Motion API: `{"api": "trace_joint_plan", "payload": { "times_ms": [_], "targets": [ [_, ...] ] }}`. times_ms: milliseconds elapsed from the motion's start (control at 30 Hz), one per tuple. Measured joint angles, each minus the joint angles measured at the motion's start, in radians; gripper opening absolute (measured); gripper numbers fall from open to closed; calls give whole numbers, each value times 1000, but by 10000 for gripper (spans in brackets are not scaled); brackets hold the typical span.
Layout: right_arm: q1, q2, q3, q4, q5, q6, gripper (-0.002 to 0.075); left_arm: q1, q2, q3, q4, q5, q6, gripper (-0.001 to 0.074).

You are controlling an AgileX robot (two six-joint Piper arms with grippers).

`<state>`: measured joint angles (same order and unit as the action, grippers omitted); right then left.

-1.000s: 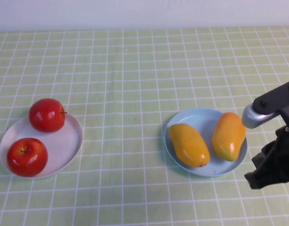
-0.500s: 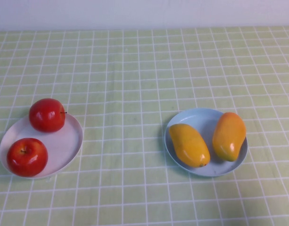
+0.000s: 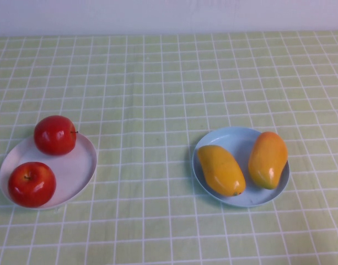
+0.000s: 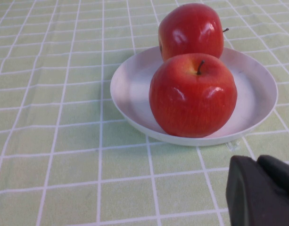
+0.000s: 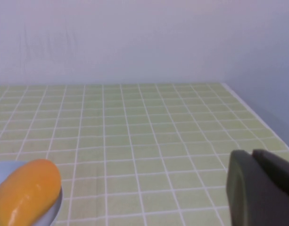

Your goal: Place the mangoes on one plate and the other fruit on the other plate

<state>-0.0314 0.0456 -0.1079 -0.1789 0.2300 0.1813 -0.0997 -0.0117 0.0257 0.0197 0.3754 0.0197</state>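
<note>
Two red apples (image 3: 55, 134) (image 3: 31, 184) sit on the white plate (image 3: 75, 165) at the left. Both mangoes lie on the light blue plate (image 3: 235, 141) at the right: the yellower one (image 3: 220, 170) and the more orange one (image 3: 267, 159). Neither arm shows in the high view. In the left wrist view my left gripper (image 4: 256, 160) is shut and empty, a short way off the white plate's rim (image 4: 130, 89), with the near apple (image 4: 193, 94) in front of the far apple (image 4: 191, 29). My right gripper (image 5: 251, 152) is shut and empty, well clear of the orange mango (image 5: 24, 193) and the blue plate's rim (image 5: 2, 168).
A green checked cloth (image 3: 157, 88) covers the table. A pale wall (image 5: 135, 37) stands behind it, and the table's right edge (image 5: 257, 117) shows in the right wrist view. Bare cloth lies between the two plates.
The right arm, seen beside the blue plate a second ago, has drawn back out of the high view. The fruit and plates have not moved.
</note>
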Motion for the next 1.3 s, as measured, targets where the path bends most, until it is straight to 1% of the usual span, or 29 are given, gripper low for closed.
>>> {"api": "trace_joint_plan", "payload": {
  "times_ms": [100, 267, 500, 567, 633, 700, 767, 1067, 1300],
  "targets": [
    [0, -48, 31, 15, 0, 0, -15, 0, 0, 0, 0, 0, 0, 4],
    [0, -53, 69, 36, -36, 0, -15, 0, 0, 0, 0, 0, 0, 4],
    [0, -55, 73, 107, -48, -10, -15, 0, 0, 0, 0, 0, 0, 4],
    [11, -58, 73, 158, -32, -83, -15, 0, 0, 0, 0, 0, 0, 4],
    [22, -59, 73, 267, -18, -213, -15, 0, 0, 0, 0, 0, 0, 4],
    [31, -59, 74, 338, 5, -328, -15, 0, 0, 0, 0, 0, 0, 4],
    [33, -59, 74, 348, 42, -369, -15, 0, 0, 0, 0, 0, 0, 4],
    [34, -59, 134, 367, 121, -335, -15, 0, 0, 0, 0, 0, 0, 4],
    [34, -59, 134, 371, 121, -324, -15, 0, 0, 0, 0, 0, 0, 4]
  ]
}}
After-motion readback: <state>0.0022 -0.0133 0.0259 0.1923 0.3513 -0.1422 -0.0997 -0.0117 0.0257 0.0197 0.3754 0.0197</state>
